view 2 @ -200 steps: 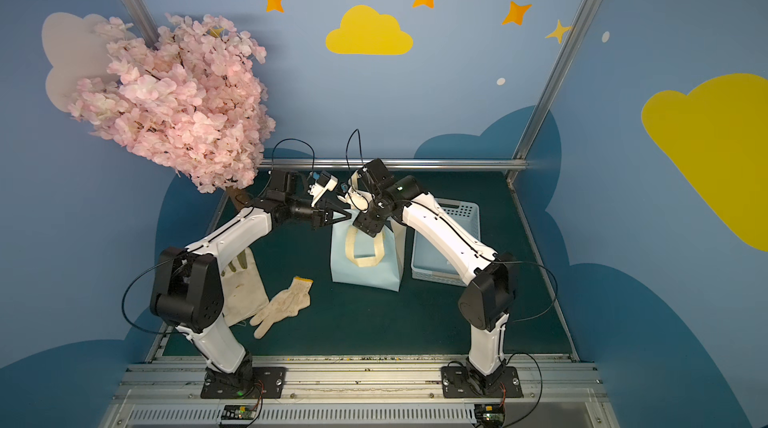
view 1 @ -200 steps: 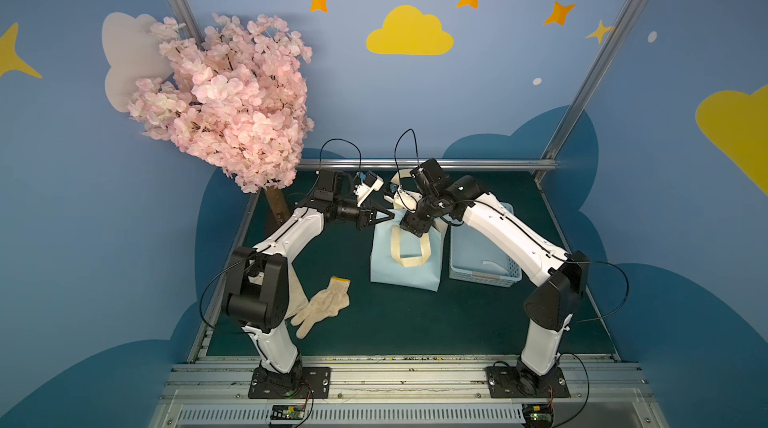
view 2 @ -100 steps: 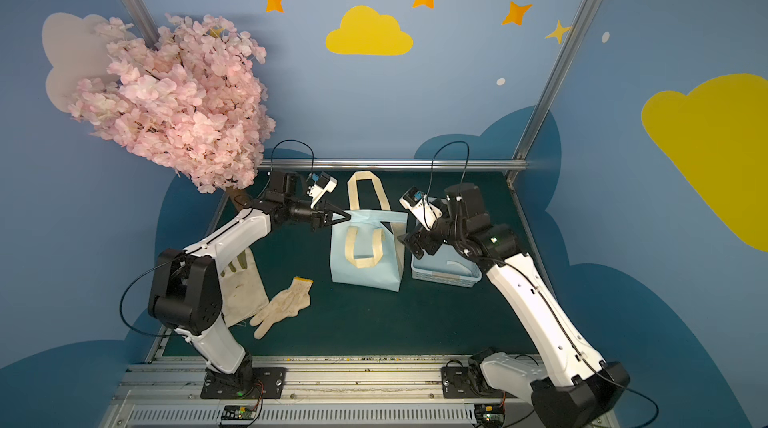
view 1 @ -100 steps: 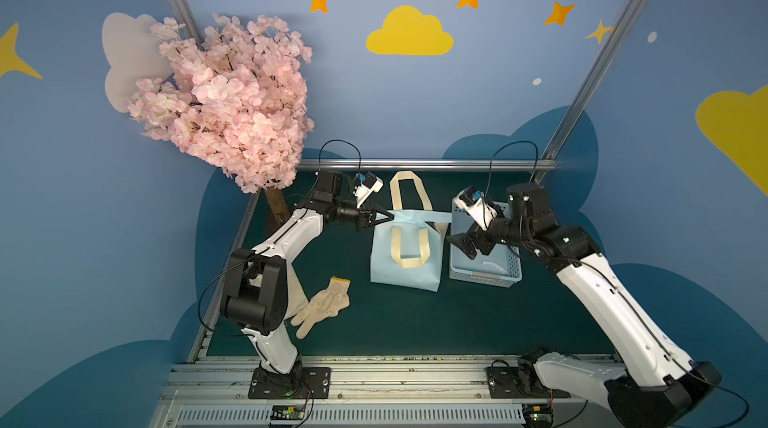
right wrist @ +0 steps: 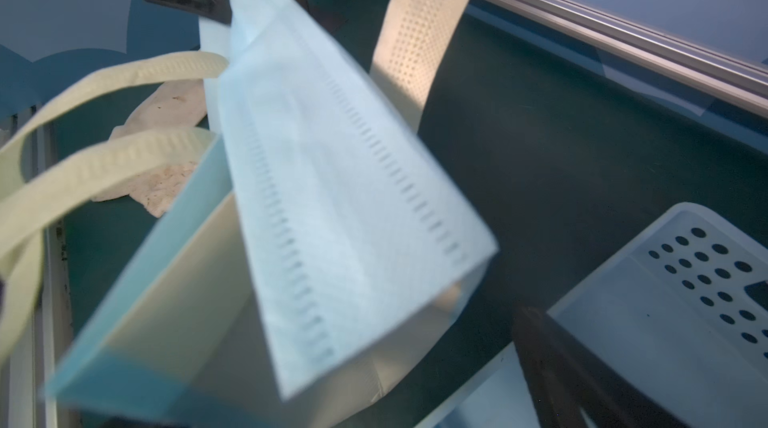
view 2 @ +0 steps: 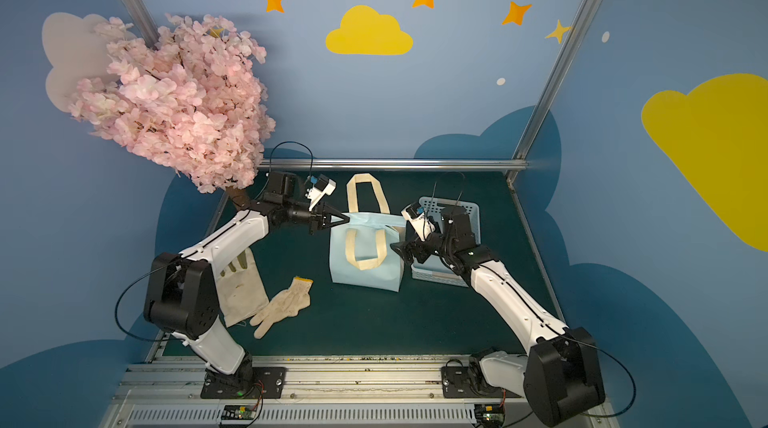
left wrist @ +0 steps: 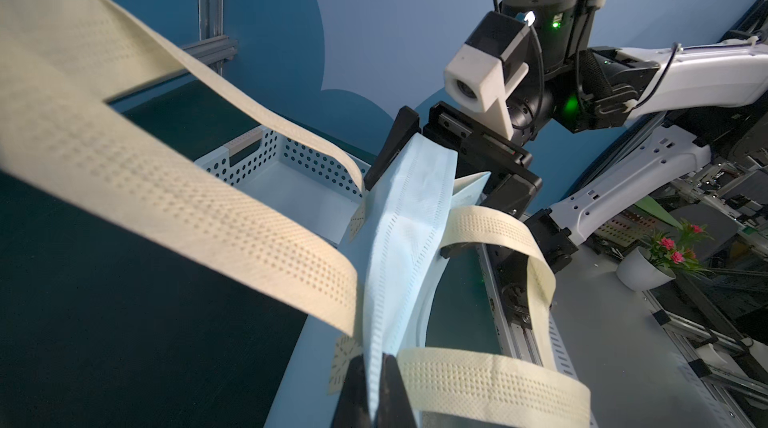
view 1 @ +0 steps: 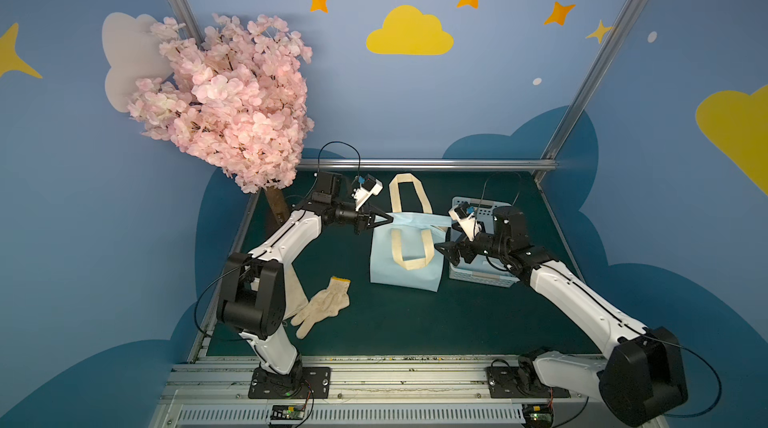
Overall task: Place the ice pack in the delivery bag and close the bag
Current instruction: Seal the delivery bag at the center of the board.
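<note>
Fingers of the left gripper [view 1: 387, 220] pinch the rim of the delivery bag [view 1: 405, 278], which stands mid-frame in both top views. The right gripper [view 1: 441, 248] gapes wide, the rim's other end seemingly between its jaws.

Delivery bag [view 1: 399, 280] mouth drawn narrow, handle [view 1: 405, 177] upright behind; basket [view 1: 478, 276] just beside; mat [view 1: 415, 322] in front open

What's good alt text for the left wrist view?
The left gripper, fingers shut, pinches the near end of the delivery bag by its light blue rim. At the far end the right gripper straddles the rim with fingers open. Cream handles loop off the rim, and a perforated basket sits behind.
</note>
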Available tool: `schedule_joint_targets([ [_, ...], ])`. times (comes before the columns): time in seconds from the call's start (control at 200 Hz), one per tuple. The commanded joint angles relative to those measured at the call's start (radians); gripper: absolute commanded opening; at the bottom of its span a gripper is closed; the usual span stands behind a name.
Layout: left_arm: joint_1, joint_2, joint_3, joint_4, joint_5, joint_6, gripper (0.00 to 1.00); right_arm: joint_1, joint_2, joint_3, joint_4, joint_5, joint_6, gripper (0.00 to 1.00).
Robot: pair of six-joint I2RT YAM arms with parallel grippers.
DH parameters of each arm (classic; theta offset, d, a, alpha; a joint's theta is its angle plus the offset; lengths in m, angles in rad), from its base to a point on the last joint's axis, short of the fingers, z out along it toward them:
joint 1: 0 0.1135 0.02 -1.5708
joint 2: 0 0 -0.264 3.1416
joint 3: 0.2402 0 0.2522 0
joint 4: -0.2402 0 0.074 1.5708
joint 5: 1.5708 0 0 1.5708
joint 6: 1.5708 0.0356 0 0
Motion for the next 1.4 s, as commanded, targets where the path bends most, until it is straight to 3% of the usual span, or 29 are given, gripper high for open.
schedule_joint_targets([
  [0.0,0.012,-0.024,-0.011,-0.046,0.004,0.040,0.03,-0.025,0.026,0.036,0.035,-0.082,-0.092,0.98],
  [0.145,0.013,-0.025,-0.012,-0.046,0.010,0.050,0.03,-0.034,0.077,0.068,0.037,-0.229,-0.135,0.98],
  [0.215,0.014,-0.028,-0.015,-0.045,0.015,0.057,0.03,-0.035,0.117,0.100,0.010,-0.266,-0.148,0.90],
  [0.33,0.023,-0.034,-0.026,-0.036,0.029,0.069,0.03,-0.055,0.175,0.132,-0.021,-0.307,-0.157,0.62],
  [0.511,0.043,-0.041,-0.036,-0.041,0.033,0.085,0.03,-0.081,0.217,0.163,-0.060,-0.359,-0.173,0.29],
  [0.606,0.047,-0.056,-0.053,-0.048,0.033,0.128,0.03,-0.090,0.222,0.158,-0.068,-0.364,-0.185,0.00],
  [0.801,0.051,-0.075,-0.062,-0.119,-0.019,0.231,0.03,-0.108,0.216,0.178,-0.135,-0.352,-0.213,0.00],
  [0.836,0.050,-0.081,-0.068,-0.119,-0.027,0.241,0.03,-0.114,0.208,0.187,-0.154,-0.350,-0.212,0.24],
  [0.871,0.050,-0.086,-0.077,-0.112,-0.033,0.244,0.03,-0.120,0.194,0.194,-0.177,-0.353,-0.218,0.42],
  [0.936,0.048,-0.094,-0.094,-0.076,-0.044,0.228,0.03,-0.126,0.158,0.192,-0.202,-0.357,-0.223,0.67],
  [1.006,0.045,-0.095,-0.099,-0.061,-0.051,0.222,0.03,-0.131,0.121,0.196,-0.226,-0.385,-0.234,0.84],
  [1.121,0.042,-0.097,-0.101,-0.056,-0.068,0.228,0.03,-0.135,0.091,0.205,-0.188,-0.459,-0.134,0.98],
  [1.297,0.041,-0.097,-0.101,-0.058,-0.077,0.239,0.03,-0.132,0.136,0.274,-0.068,-0.596,0.084,0.98],
  [1.392,0.040,-0.096,-0.101,-0.059,-0.070,0.239,0.03,-0.124,0.195,0.348,-0.089,-0.567,0.152,0.98],
])
